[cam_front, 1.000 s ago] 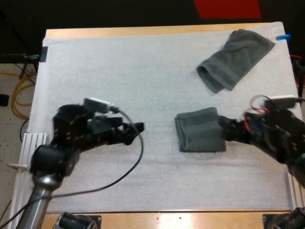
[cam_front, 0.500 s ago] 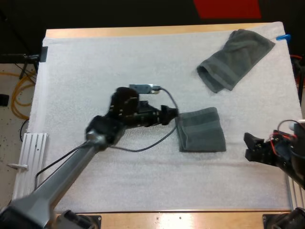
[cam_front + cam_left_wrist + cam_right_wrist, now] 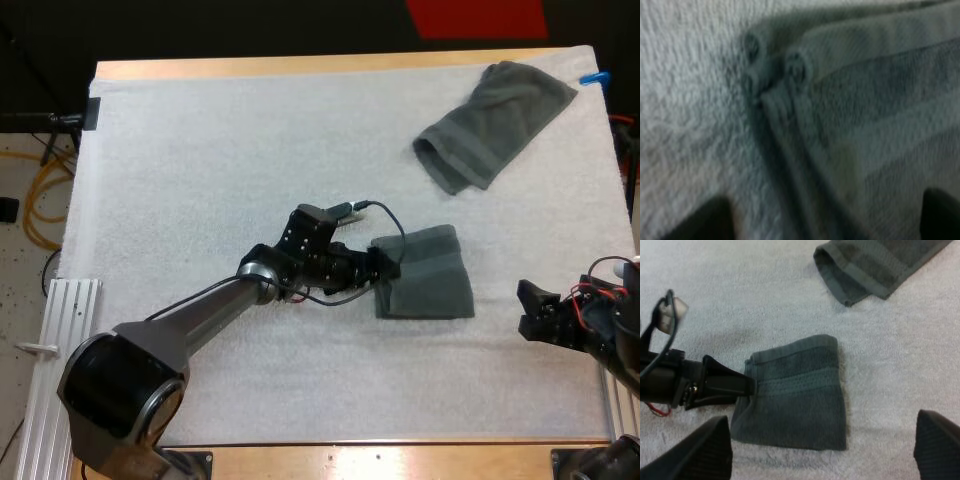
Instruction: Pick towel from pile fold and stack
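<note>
A folded dark grey-green towel (image 3: 425,272) lies flat on the white mat (image 3: 250,130), right of centre. My left gripper (image 3: 388,270) reaches its left edge; in the left wrist view its fingers (image 3: 707,220) stand apart on either side of the towel's layered edge (image 3: 790,115), so it is open. My right gripper (image 3: 535,312) hovers open to the right of the towel, apart from it. From the right wrist I see the folded towel (image 3: 800,395) with the left gripper (image 3: 751,386) at its edge. A crumpled towel (image 3: 495,125) lies at the far right.
The crumpled towel (image 3: 880,265) sits well beyond the folded one. Bare mat stretches over the left half and along the near edge. A white rail (image 3: 50,330) runs beside the table's left side.
My left arm has swung from the mat's left side across to the folded towel's left edge. My right gripper has drawn back from the towel's right edge toward the table's right side.
</note>
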Available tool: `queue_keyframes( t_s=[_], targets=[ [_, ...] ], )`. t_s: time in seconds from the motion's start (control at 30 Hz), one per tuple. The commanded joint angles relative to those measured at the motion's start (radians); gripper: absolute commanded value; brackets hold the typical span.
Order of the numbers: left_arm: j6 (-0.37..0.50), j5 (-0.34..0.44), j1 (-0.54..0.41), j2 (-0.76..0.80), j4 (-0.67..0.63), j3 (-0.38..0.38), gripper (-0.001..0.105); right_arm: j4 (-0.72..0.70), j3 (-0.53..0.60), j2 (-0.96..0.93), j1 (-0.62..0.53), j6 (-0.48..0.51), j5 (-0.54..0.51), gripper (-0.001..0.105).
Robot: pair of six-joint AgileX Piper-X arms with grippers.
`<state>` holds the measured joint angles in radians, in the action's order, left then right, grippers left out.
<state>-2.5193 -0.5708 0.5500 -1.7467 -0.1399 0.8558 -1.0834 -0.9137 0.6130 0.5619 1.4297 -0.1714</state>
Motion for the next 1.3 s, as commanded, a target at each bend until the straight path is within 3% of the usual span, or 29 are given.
queue_keyframes(
  t_s=[0.0,0.17,0.5,0.6,0.67,0.7,0.77,0.9,1.0,1.2,1.27],
  targets=[
    [-0.027,-0.025,0.005,-0.008,0.020,0.005,0.075,-0.003,-0.012,-0.004,0.002,0.003,-0.009,0.072],
    [-0.073,-0.022,0.025,-0.037,-0.027,0.059,0.075,-0.001,-0.012,-0.004,0.002,0.003,-0.009,0.072],
    [-0.071,-0.009,0.093,-0.111,-0.154,0.199,0.075,0.001,-0.012,-0.004,0.002,0.003,-0.009,0.072],
    [-0.057,-0.010,0.093,-0.111,-0.155,0.199,0.059,0.001,-0.012,-0.004,0.002,0.003,-0.009,0.072],
    [-0.006,-0.014,0.091,-0.111,-0.155,0.199,0.035,0.001,-0.012,-0.004,0.002,0.003,-0.009,0.072],
    [0.005,-0.014,0.091,-0.111,-0.157,0.199,0.030,0.001,-0.012,-0.004,0.002,0.003,-0.009,0.072],
    [0.068,-0.010,0.090,-0.111,-0.196,0.201,0.000,0.001,-0.012,-0.004,0.002,0.003,-0.009,0.072],
    [0.176,-0.004,0.063,-0.103,-0.273,0.205,0.000,0.001,-0.012,-0.004,0.002,0.003,-0.009,0.072],
    [0.288,0.041,0.016,-0.078,-0.365,0.211,0.000,0.001,-0.012,-0.004,0.002,0.003,-0.009,0.072],
    [0.569,0.200,-0.144,0.001,-0.572,0.210,0.000,0.016,-0.002,-0.004,0.002,0.003,-0.009,0.072],
    [0.677,0.291,-0.214,0.019,-0.652,0.212,0.000,0.024,0.001,-0.004,0.002,0.003,-0.009,0.072]
  ],
)
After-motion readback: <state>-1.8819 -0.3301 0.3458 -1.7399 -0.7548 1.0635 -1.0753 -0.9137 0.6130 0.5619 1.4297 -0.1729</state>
